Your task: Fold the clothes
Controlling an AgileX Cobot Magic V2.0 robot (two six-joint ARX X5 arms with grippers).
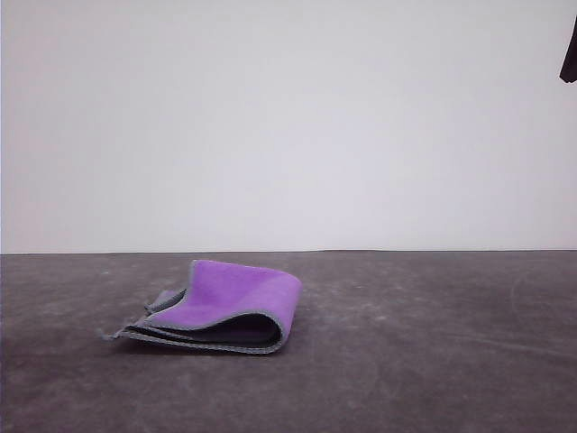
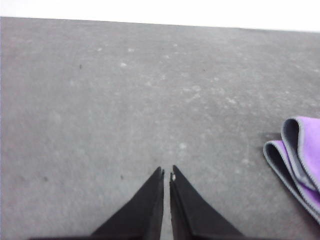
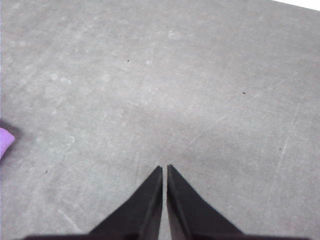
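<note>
Cloth: Your cloth lies on the table, a bit left of the middle in the front view. It is folded over, so the purple side faces up and the dark grey side hides inside.
Fold: The rounded fold is on the right side of the cloth. The open layers with the grey stitched edge face you and stick out to the left.
Left gripper: Your left gripper hangs over bare table. Its two black fingers are pressed close, with just a thin line between the tips. It holds nothing.
Cloth by left gripper: In the left wrist view the cloth is near the gripper but not touching it.
Right gripper: Your right gripper is also over bare table. Its fingers are pressed close too, and nothing is in them.
Cloth by right gripper: A tiny purple bit of the cloth peeks in at the edge, well apart from the fingers.
Table: It is dark grey, with small pale marks and scratches.
</note>
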